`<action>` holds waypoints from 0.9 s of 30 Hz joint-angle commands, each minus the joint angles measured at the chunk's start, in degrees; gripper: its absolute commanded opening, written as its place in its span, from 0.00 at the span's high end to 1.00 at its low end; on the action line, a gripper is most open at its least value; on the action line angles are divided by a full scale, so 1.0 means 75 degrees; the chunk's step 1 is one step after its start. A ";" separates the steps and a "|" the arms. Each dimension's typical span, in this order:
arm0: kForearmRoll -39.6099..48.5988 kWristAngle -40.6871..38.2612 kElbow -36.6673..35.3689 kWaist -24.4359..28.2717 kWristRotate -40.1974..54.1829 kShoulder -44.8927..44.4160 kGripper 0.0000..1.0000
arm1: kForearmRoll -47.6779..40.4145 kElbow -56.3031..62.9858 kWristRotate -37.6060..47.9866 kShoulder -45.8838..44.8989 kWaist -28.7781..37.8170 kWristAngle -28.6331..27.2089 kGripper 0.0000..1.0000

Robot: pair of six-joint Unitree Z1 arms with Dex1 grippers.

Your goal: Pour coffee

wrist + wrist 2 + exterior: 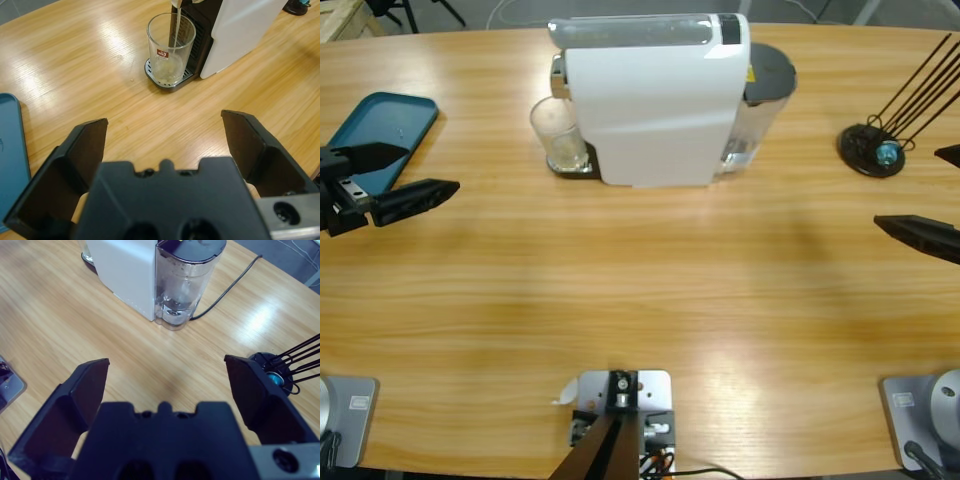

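Glass point(558, 137) is what you handle here: it stands upright on the drip tray point(167, 80) under the spout at the left end of the white coffee machine point(655, 100), and a pale stream is running into it, so it is only shallowly filled. Judge it as thin, smooth, slippery and breakable, growing heavier as it fills; take it low to mid on the wall, square across, with a gentle squeeze, and keep it level. Going left to right: the blue tray point(380, 135) lies flat at the far left, touching nothing; your left gripper point(395, 178) hovers just beside it with jaws spread wide and empty, facing the glass across bare table point(620, 300). Right of the glass, the machine body crowds it closely, so approach from the open side. At the right end of the machine sits its clear water tank point(182, 285). Farther right stands a black wire stand point(873, 148), and your right gripper point(940, 195) waits near it, jaws wide apart, empty.
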 commanded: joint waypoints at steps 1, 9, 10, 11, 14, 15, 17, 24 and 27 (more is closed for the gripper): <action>-0.0130 -0.0142 0.0275 -0.0071 0.0070 0.0132 0.00 | -0.0114 0.0292 0.0094 0.0070 -0.0004 0.0100 0.00; -0.0154 -0.0166 0.0275 -0.0071 0.0059 0.0193 0.00 | -0.0142 0.0313 0.0106 0.0059 -0.0004 0.0100 0.00; -0.0154 -0.0166 0.0275 -0.0071 0.0059 0.0200 0.00 | -0.0142 0.0313 0.0113 0.0059 -0.0004 0.0100 0.00; -0.0154 -0.0166 0.0275 -0.0071 0.0059 0.0203 0.00 | -0.0142 0.0313 0.0117 0.0068 -0.0004 0.0100 0.00; -0.0154 -0.0182 0.0275 -0.0071 0.0059 0.0222 0.00 | -0.0142 0.0313 0.0129 0.0056 -0.0004 0.0100 0.00; -0.0154 -0.0210 0.0275 -0.0071 0.0059 0.0238 0.00 | -0.0142 0.0313 0.0129 0.0047 -0.0004 0.0100 0.00; -0.0156 -0.0236 0.0266 -0.0071 0.0059 0.0261 0.00 | -0.0139 0.0313 0.0129 0.0028 -0.0004 0.0100 0.00; -0.0177 -0.0339 0.0263 -0.0071 0.0070 0.0318 0.00 | -0.0137 0.0313 0.0141 -0.0033 -0.0004 0.0077 0.00; -0.0198 -0.0400 0.0263 -0.0071 0.0070 0.0348 0.00 | -0.0135 0.0313 0.0141 -0.0047 -0.0004 0.0079 0.00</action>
